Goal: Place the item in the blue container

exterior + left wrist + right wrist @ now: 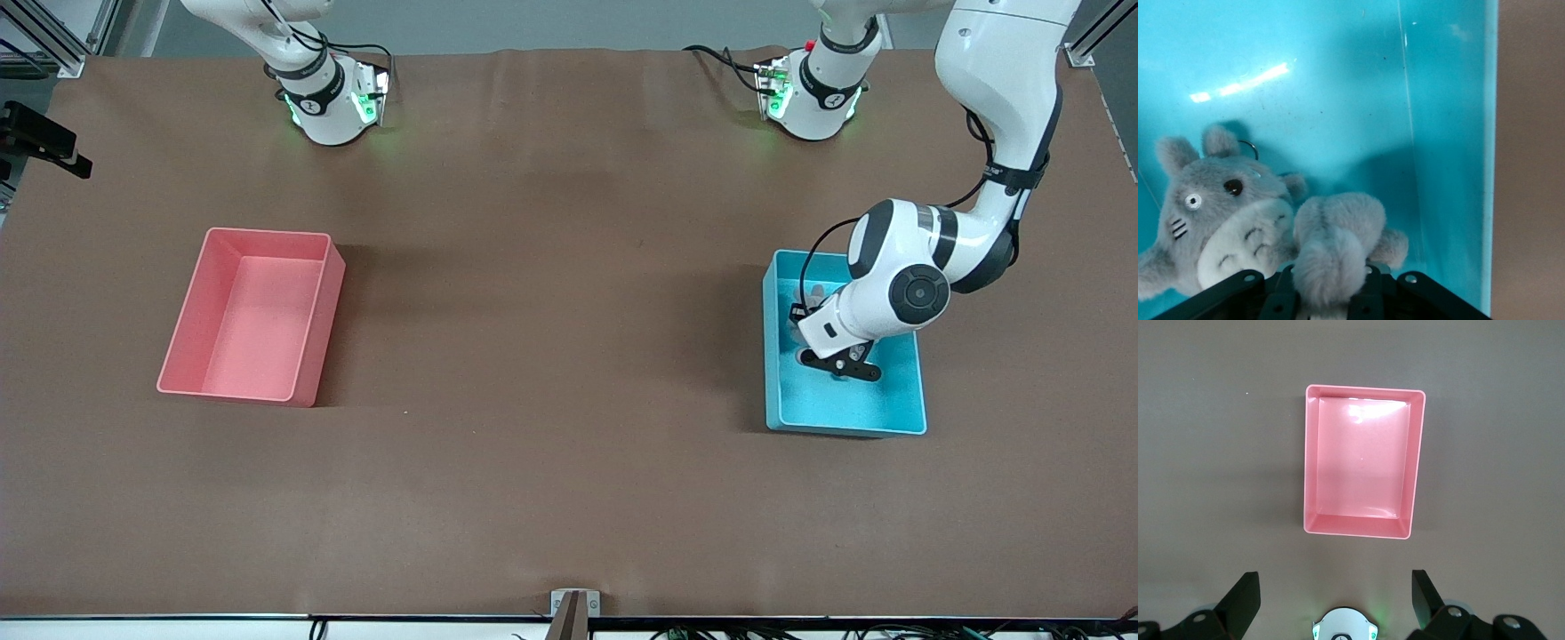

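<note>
The blue container (pixel 845 425) stands toward the left arm's end of the table. Inside it lies a grey plush toy (pixel 1231 220) with a white belly and a small key ring, resting on the cyan floor (pixel 1338 80). My left gripper (pixel 840 364) reaches down into the container, its jaws starting to open around a second grey plush toy (pixel 1331 260). In the front view the arm hides most of the toys. My right gripper (pixel 1335 593) hangs high over the table with its fingers wide apart and nothing between them; it waits there.
A pink bin (pixel 324 329) of the same size stands empty toward the right arm's end of the table, and it also shows below the right wrist camera (pixel 1361 467). Brown table surface (pixel 551 356) lies between the two bins.
</note>
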